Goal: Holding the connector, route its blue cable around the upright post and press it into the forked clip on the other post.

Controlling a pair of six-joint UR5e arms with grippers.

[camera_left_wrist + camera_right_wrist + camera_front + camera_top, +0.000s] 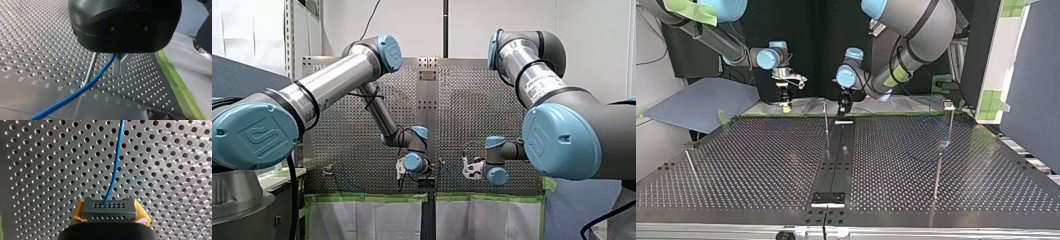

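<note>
In the right wrist view my right gripper (110,220) is shut on the dark grey connector (109,208), its yellow pads on either side. The blue cable (115,162) leaves the connector and runs ahead over the perforated plate. In the top view that gripper (784,100) hangs at the far left edge of the table. My left gripper (843,111) is low near the table's far middle, by the thin upright post (826,125). Its metal fingers (120,66) are shut; the blue cable (75,93) runs up beside them, past the post (90,68). The black housing hides whether it is pinched.
A second post (941,155) with a clip (949,105) on top stands at the top view's right. A short slanted rod (691,167) stands at its left. A black strip (836,160) runs down the table's middle. Green tape (175,80) marks the far edge.
</note>
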